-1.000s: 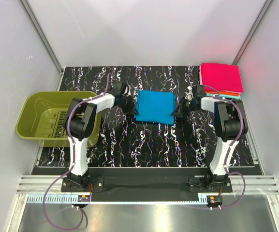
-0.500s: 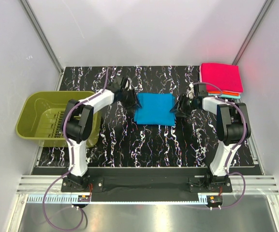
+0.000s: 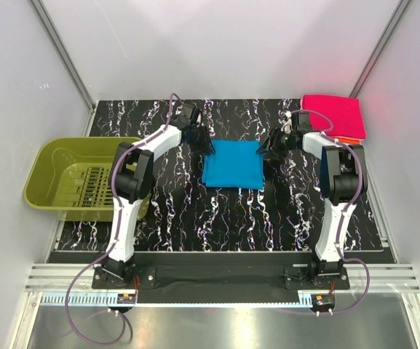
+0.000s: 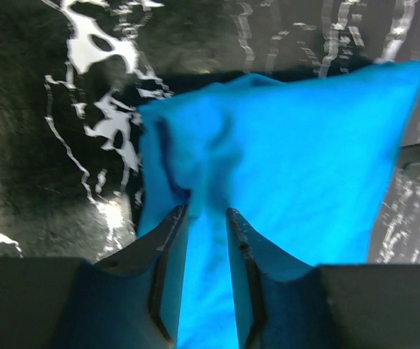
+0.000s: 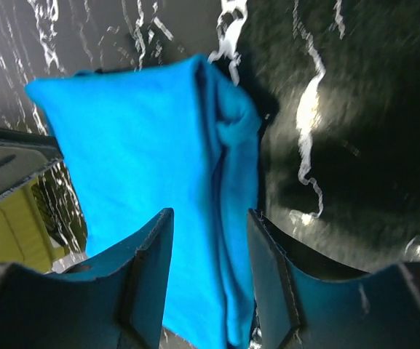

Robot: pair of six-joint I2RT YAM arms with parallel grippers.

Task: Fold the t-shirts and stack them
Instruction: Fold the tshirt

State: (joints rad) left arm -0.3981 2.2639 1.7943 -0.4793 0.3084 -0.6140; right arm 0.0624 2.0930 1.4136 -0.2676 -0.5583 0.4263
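The blue t-shirt (image 3: 233, 164) lies folded into a neat square, flat on the black marbled table (image 3: 195, 218). The left gripper (image 4: 206, 211) hangs at the shirt's far left corner. Its fingers are parted over a rumpled bit of hem, with nothing pinched. The right gripper (image 5: 210, 212) hovers at the shirt's far right corner, its jaws likewise apart above the folded edge. A folded pink t-shirt (image 3: 333, 115) sits further to the blue shirt's right. The green basket (image 3: 49, 174) stands well off to its left.

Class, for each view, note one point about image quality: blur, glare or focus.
Top external: sharp, with a pink glow on the wall beside the magenta t-shirt. Left wrist: its fingers blurred, blue t-shirt soft. Right wrist: the table and its white veining look smeared.
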